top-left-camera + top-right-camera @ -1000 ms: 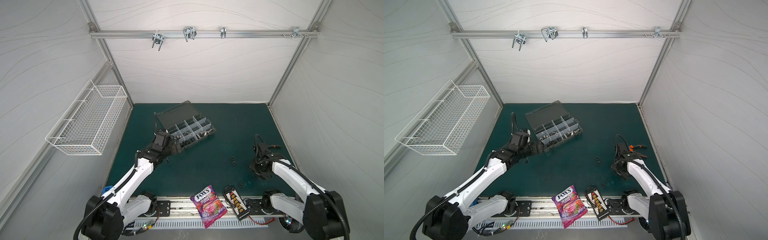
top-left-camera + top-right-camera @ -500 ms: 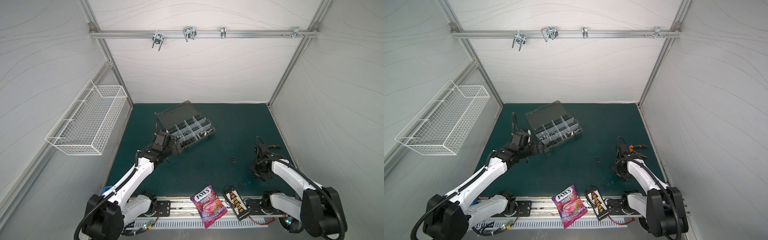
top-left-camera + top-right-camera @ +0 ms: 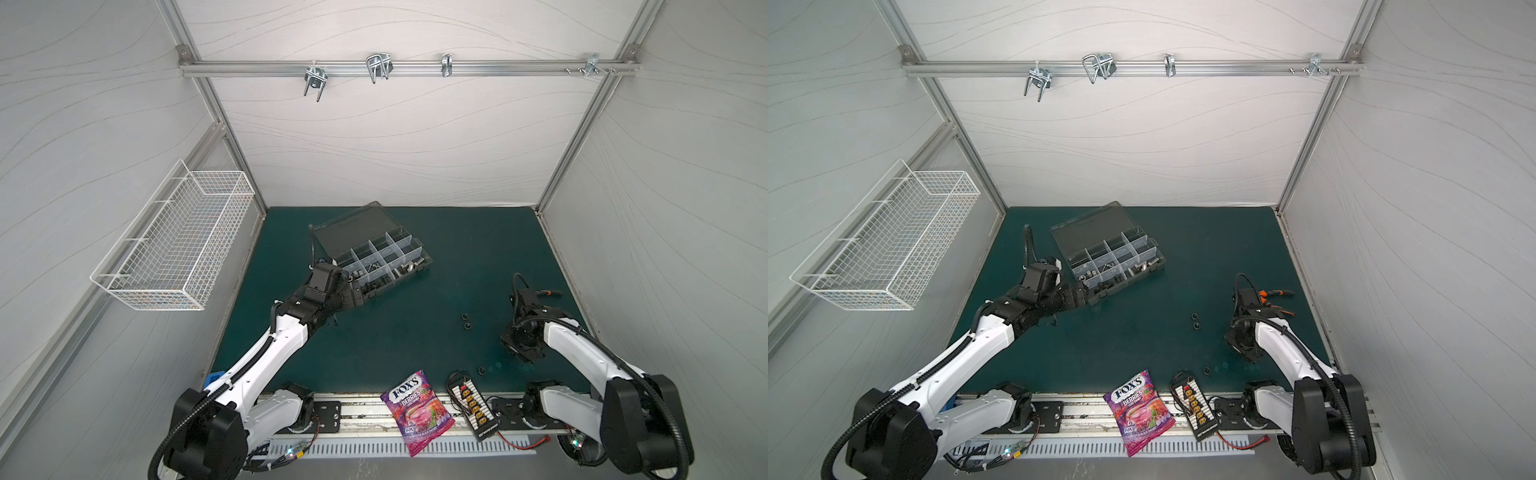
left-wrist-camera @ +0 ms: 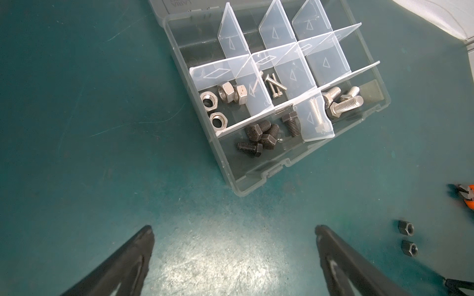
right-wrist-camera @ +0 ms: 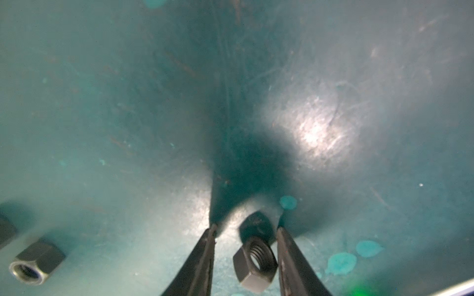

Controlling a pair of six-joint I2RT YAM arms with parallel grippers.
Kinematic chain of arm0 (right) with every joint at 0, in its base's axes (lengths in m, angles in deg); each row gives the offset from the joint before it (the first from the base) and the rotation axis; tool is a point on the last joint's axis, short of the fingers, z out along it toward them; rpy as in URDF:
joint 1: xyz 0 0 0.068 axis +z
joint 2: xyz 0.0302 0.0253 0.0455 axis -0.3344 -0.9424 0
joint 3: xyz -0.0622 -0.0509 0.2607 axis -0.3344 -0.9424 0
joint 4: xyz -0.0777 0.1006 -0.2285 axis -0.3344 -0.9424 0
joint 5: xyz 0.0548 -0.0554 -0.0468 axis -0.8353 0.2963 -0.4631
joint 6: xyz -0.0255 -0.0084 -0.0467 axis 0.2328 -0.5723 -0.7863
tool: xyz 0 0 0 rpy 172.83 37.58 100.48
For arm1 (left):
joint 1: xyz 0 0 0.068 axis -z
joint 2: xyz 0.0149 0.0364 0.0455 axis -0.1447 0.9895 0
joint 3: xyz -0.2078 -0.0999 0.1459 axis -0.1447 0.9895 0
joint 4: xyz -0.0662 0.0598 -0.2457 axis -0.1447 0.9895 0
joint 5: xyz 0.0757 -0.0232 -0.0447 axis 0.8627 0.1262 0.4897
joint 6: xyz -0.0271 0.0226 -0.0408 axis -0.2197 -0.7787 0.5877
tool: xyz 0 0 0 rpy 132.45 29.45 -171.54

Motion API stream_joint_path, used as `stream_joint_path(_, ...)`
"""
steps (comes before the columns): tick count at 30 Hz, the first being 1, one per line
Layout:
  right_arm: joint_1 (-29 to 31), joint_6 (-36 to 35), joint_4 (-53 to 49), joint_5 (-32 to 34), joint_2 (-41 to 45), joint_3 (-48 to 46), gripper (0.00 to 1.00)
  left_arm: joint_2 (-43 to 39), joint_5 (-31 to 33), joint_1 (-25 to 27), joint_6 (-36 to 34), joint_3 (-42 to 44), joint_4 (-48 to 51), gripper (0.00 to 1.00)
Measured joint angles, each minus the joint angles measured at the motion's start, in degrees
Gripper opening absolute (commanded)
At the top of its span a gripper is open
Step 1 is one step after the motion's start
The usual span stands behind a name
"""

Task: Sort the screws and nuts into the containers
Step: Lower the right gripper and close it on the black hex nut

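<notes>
1. Our right hand [image 5: 246,228] straddles a black nut [image 5: 255,261] on the worktop [image 5: 128,128] at 4 o'clock, fingers narrowly apart, one side not touching.
2. We see our left hand [image 4: 233,230] spread wide near the organizer box [image 4: 256,179] at 11 o'clock.
3. Screws [image 4: 343,106] and silver nuts [image 4: 225,93] lie inside it.

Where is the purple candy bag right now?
In both top views the purple candy bag lies at the front edge, near the middle, just left of the connector board.
</notes>
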Motion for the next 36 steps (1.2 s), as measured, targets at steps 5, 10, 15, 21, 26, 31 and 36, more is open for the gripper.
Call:
stream_joint_path(5,0.0,0.0,-0.1,0.0,0.0,0.0,0.36,0.0,0.0,0.0,0.0,0.0,0.0,0.99)
stream_joint_path(10,0.0,0.0,-0.1,-0.3,0.0,0.0,0.32,0.0,0.0,0.0,0.0,0.0,0.0,0.99)
stream_joint_path(15,0.0,0.0,-0.2,-0.6,0.0,0.0,0.28,0.0,0.0,0.0,0.0,0.0,0.0,0.99)
stream_joint_path(21,0.0,0.0,-0.4,-1.0,0.1,0.0,0.26,0.0,0.0,0.0,0.0,0.0,0.0,0.99)
stream_joint_path(26,0.0,0.0,-0.5,-1.5,0.1,0.0,0.22,0.0,0.0,0.0,0.0,0.0,0.0,0.99)
stream_joint_path(31,0.0,0.0,-0.5,-1.6,0.0,0.0,0.15,0.0,0.0,0.0,0.0,0.0,0.0,0.99)
stream_joint_path(36,0.0,0.0,-0.5,-1.7,0.0,0.0,0.04,0.0,0.0,0.0,0.0,0.0,0.0,0.99)
